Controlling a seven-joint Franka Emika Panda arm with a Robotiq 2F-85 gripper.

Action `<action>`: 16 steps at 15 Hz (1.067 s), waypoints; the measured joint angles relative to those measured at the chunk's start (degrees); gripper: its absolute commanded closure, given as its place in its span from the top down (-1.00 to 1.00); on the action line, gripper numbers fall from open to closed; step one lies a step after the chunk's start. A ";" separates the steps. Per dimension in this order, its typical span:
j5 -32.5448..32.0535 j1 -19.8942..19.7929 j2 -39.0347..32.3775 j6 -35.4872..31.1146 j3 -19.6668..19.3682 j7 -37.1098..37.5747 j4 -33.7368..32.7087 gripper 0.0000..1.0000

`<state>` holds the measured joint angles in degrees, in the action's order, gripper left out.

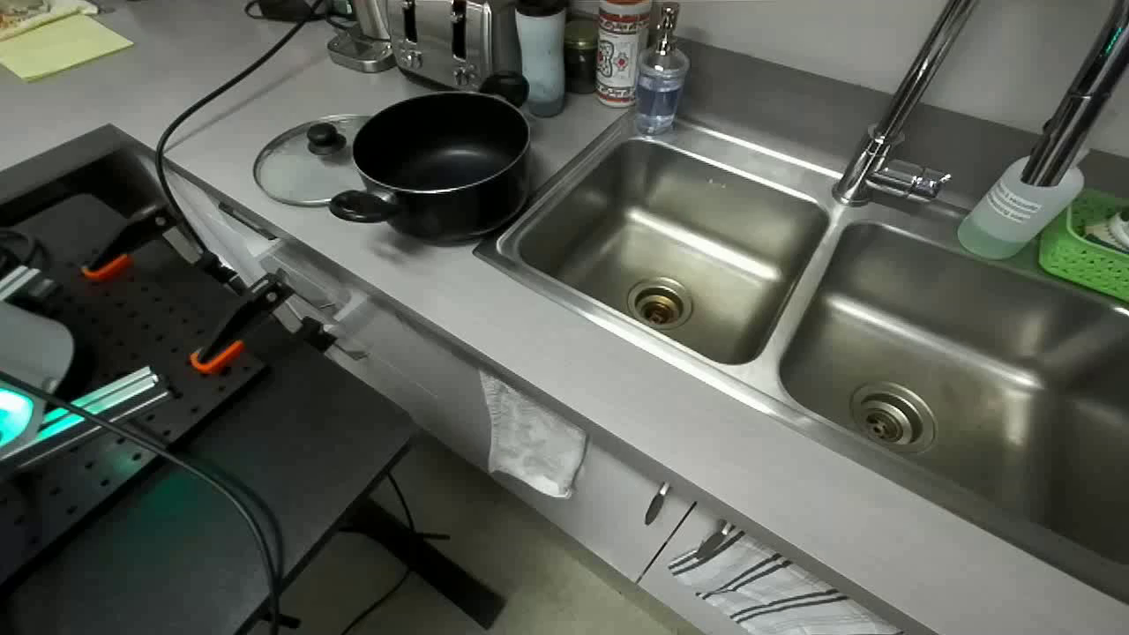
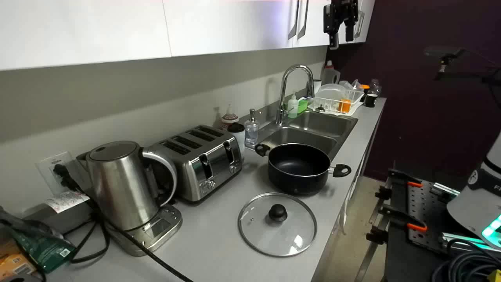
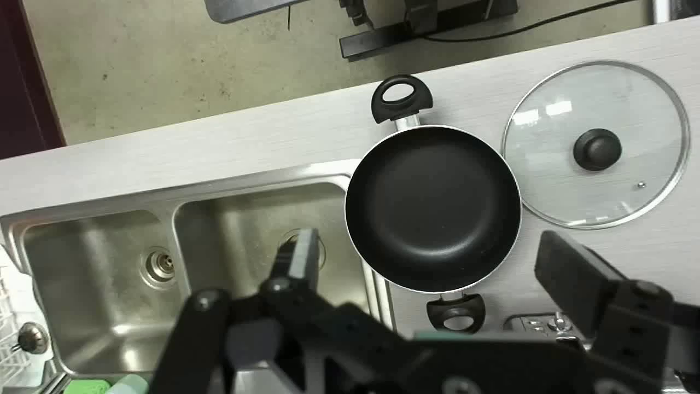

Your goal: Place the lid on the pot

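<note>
Gripper (image 3: 429, 254), spread and empty, best centres over the knob (image 3: 598, 149) (lid (image 3: 590, 191) flat beside pot (image 3: 435, 208)) before pinching squarely.

We have a grey worktop (image 2: 211, 233) with a two-basin steel sink (image 1: 706, 220) set into it. Just beside the sink we see the pot (image 2: 299, 168) standing upright, its two handles (image 3: 418, 99) pointing to the front edge and to the back. Next to the pot we have the lid (image 2: 274, 231) lying flat, knob (image 3: 597, 149) up; whether the two touch we cannot tell. Along the back we find a toaster (image 2: 217, 168) and, beside it, a kettle (image 2: 117, 188) on its base (image 2: 172, 225). Near the pot's rear handle we make out a tumbler (image 1: 541, 66), a jar (image 1: 580, 62) and a patterned bottle (image 1: 623, 57). Beyond the sink we spot a dish rack (image 2: 330, 104).
</note>
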<state>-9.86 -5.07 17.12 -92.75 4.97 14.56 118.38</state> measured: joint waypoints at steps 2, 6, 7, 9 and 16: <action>0.00 0.00 0.00 -0.03 0.00 0.00 -0.01 1.00; 0.00 0.00 0.00 -0.03 0.00 0.00 -0.01 1.00; 0.00 0.00 0.00 -0.03 0.00 0.00 -0.01 1.00; 0.00 0.00 0.00 -0.03 0.00 0.00 -0.01 1.00; 0.00 1.52 -0.92 -0.53 -0.32 -0.20 0.69 1.00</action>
<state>-9.86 -3.54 16.20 -93.28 4.65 14.35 119.06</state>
